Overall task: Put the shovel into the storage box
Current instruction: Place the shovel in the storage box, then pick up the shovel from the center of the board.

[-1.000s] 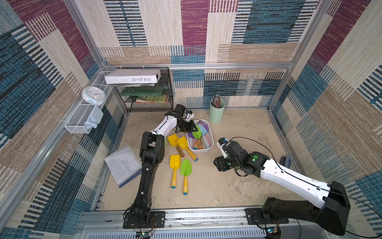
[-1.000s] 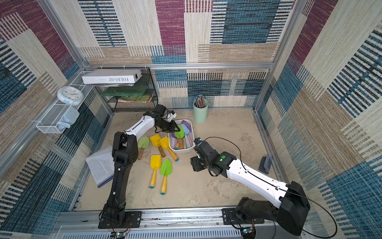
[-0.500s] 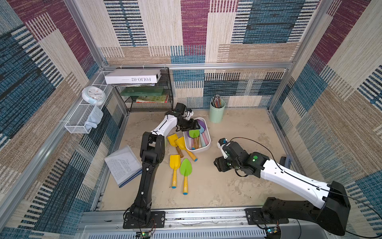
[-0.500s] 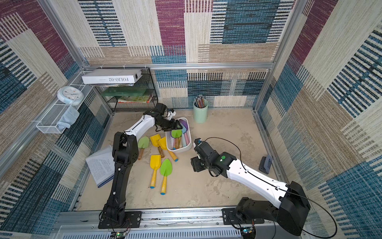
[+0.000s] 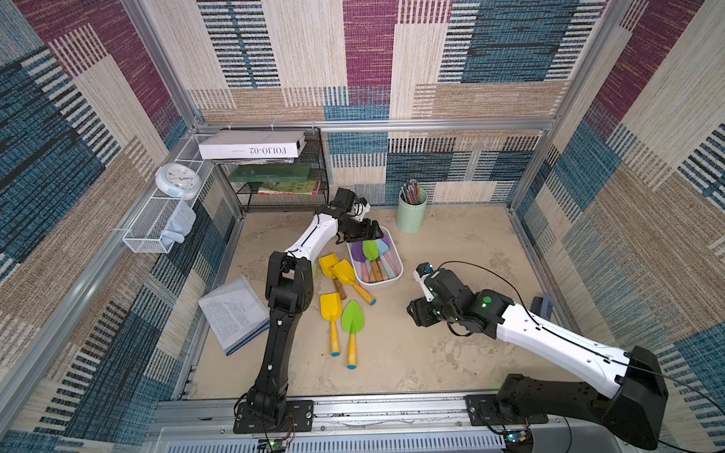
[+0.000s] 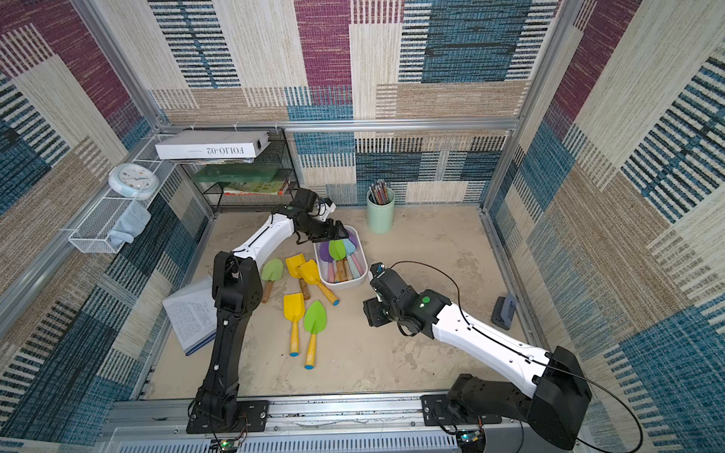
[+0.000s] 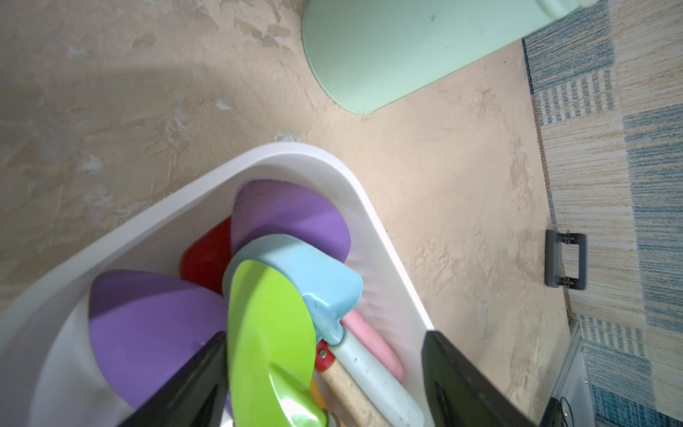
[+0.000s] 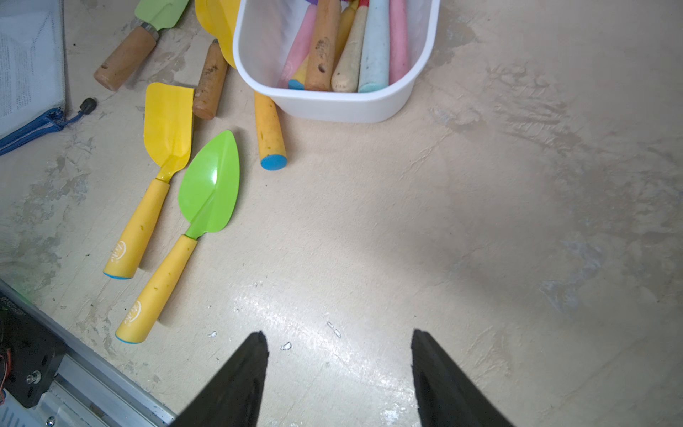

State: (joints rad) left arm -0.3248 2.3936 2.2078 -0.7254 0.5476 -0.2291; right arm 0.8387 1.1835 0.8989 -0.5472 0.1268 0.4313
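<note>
Beige counter [image 5: 451, 353] carries the storage box [image 5: 378, 285]. The green shovel [image 7: 269, 332] lies inside, lengthwise atop stored shovels [image 7: 295, 218] to fit. Left fingers [image 7: 462, 380] stand apart above it, gripping nothing. Right fingers [image 8: 236, 380], also apart, hover idle.

Left gripper [image 7: 324, 332]: gap between spread fingers [image 7: 192, 388] filled by green shovel blade [image 7: 269, 332], blue shovel [image 7: 314, 273] and handles. Storage box [image 7: 377, 258] packed, wall just beside one finger. Ahead of fingertips: bare floor strip, then mint cup [image 7: 388, 55].
Right gripper [image 8: 336, 332]: spread fingers [image 8: 244, 377] over bare floor, free ahead up to box wall. Loose green shovel [image 8: 209, 185], yellow shovel [image 8: 168, 122] lie beyond one finger.
</note>
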